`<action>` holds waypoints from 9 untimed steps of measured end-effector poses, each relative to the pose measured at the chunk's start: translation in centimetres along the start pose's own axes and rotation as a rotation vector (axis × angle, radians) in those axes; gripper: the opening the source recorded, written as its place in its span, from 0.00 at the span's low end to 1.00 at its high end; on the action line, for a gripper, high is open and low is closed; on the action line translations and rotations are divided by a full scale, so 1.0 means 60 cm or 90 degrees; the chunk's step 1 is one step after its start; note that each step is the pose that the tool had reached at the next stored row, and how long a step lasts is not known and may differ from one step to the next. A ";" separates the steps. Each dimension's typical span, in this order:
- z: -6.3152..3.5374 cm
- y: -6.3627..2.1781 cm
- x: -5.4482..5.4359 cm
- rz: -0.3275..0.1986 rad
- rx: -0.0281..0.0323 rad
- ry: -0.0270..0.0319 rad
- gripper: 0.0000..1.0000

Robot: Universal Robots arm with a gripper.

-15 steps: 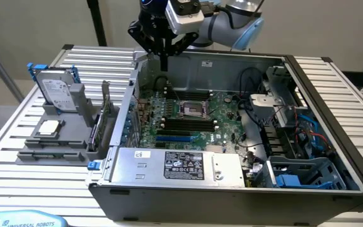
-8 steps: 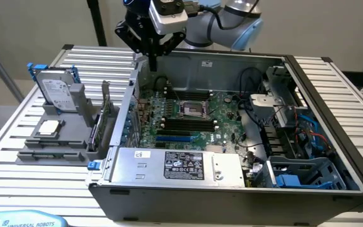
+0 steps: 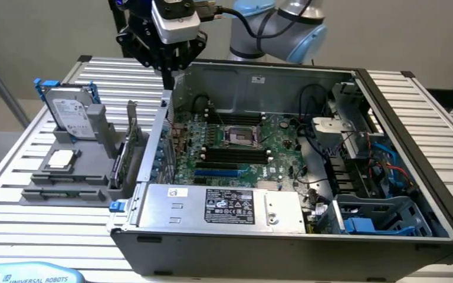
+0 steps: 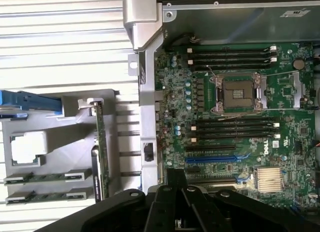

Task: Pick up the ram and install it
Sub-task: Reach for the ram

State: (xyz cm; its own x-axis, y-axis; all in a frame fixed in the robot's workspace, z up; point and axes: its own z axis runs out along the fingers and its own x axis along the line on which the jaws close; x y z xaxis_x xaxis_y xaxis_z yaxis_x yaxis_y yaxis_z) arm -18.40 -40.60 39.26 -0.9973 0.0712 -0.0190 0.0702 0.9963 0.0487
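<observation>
Exterior view: the gripper (image 3: 166, 62) hangs above the rear corner of the open computer case (image 3: 289, 250), over the top edge of the wall on the exterior view's left, with free air beneath it. It is pressed together. The ribbed table (image 3: 415, 118) lies bare on the exterior view's right of the case. A grey holder (image 3: 85, 159) stands just beside that same wall, leaving only a narrow gap. The case is walled on all sides and open on top. It holds the motherboard (image 3: 278, 138), a silver power supply (image 3: 222, 206) along the near wall, and a drive cage with blue cables (image 3: 384, 168) on the exterior view's right. In the wrist view the ram (image 4: 47, 178) lies flat in a slot of the holder, with a second ram stick (image 4: 46, 196) parallel just beside it, both well apart from the gripper. The holder also carries a square processor chip (image 4: 25, 147), an expansion card (image 4: 101, 152) standing on edge nearest the case wall, and a hard drive (image 3: 73, 112) upright in a blue bracket. On the board, two banks of black slots (image 4: 232, 54) flank the processor socket (image 4: 237, 92). The gripper's black body hides one edge of the board, and the holder's far side is cut off by the frame. In the exterior view the ram sticks are hard to make out.
</observation>
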 end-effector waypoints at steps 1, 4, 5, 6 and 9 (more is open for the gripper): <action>0.000 -0.002 0.008 0.000 0.0000 0.0000 0.11; -0.001 -0.006 0.030 0.000 0.0000 0.0000 0.11; -0.001 -0.008 0.038 0.000 0.0000 0.0000 0.11; -0.001 -0.009 0.045 0.000 0.0000 0.0000 0.11; -0.002 -0.013 0.068 0.000 0.0000 0.0000 0.11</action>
State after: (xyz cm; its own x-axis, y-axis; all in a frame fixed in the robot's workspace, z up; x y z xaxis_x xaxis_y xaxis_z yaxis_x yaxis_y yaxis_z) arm -22.52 -41.10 39.25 -0.9973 0.0712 -0.0190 0.0702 0.9963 0.0487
